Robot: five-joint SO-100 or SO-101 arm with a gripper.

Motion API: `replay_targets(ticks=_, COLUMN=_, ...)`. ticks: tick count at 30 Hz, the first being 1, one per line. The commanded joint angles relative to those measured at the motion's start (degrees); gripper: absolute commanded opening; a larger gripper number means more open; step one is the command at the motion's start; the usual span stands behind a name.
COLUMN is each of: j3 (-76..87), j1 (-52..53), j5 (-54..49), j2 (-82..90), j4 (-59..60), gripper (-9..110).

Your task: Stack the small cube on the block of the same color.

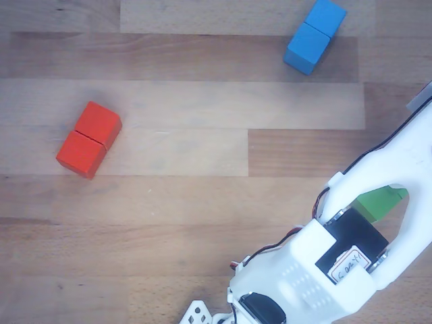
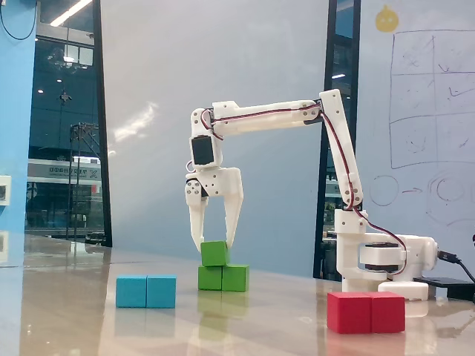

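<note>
Looking first at the fixed view, we see the white arm (image 2: 297, 111) reaching from the right of the frame toward the centre, its gripper (image 2: 214, 243) pointing straight down. The small cube (image 2: 214, 253) sits between the fingertips, grasped, and rests on the left half of the green oblong block (image 2: 223, 278) at centre. Lower left lies a blue block (image 2: 146, 291); lower right, a red block (image 2: 367, 312), both on the glossy table (image 2: 74, 311).

From the other view, looking down, we see the arm filling the lower right and hiding most of the green, a sliver (image 1: 379, 201) showing. The red block (image 1: 89, 140) lies at left, the blue block (image 1: 314, 35) at upper right.
</note>
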Motion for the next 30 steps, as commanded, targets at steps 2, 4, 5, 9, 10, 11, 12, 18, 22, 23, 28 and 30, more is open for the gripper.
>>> replay_targets(ticks=2, j3=-4.8, j1=0.4, j5=-0.6, j2=0.6, j4=-0.4, gripper=9)
replay_targets(ticks=4, j3=-4.8, j1=0.3, j5=-0.6, j2=0.6, j4=0.1, gripper=9)
replay_targets(ticks=5, j3=-4.8, j1=0.3, j5=-0.6, j2=0.6, j4=0.2, gripper=9)
replay_targets(ticks=9, j3=-4.8, j1=0.3, j5=-0.6, j2=0.6, j4=0.6, gripper=10)
replay_targets(ticks=10, j3=-4.8, j1=0.3, j5=-0.6, j2=0.6, j4=0.6, gripper=12)
replay_targets(ticks=11, j3=-4.8, j1=0.3, j5=-0.6, j2=0.6, j4=0.6, gripper=13)
replay_targets(ticks=12, j3=-4.8, j1=0.3, j5=-0.6, j2=0.6, j4=0.7, gripper=15)
replay_targets(ticks=18, j3=-4.8, j1=0.4, j5=-0.6, j2=0.6, j4=0.6, gripper=22)
replay_targets(ticks=22, j3=-4.8, j1=0.4, j5=-0.6, j2=0.6, j4=0.7, gripper=24)
replay_targets(ticks=23, j3=-4.8, j1=0.4, j5=-0.6, j2=0.6, j4=0.7, gripper=24)
replay_targets(ticks=28, j3=-4.7, j1=0.4, j5=-0.8, j2=0.6, j4=0.8, gripper=24)
replay_targets(ticks=30, j3=-4.7, j1=0.0, j5=-1.5, j2=0.6, j4=1.1, gripper=24)
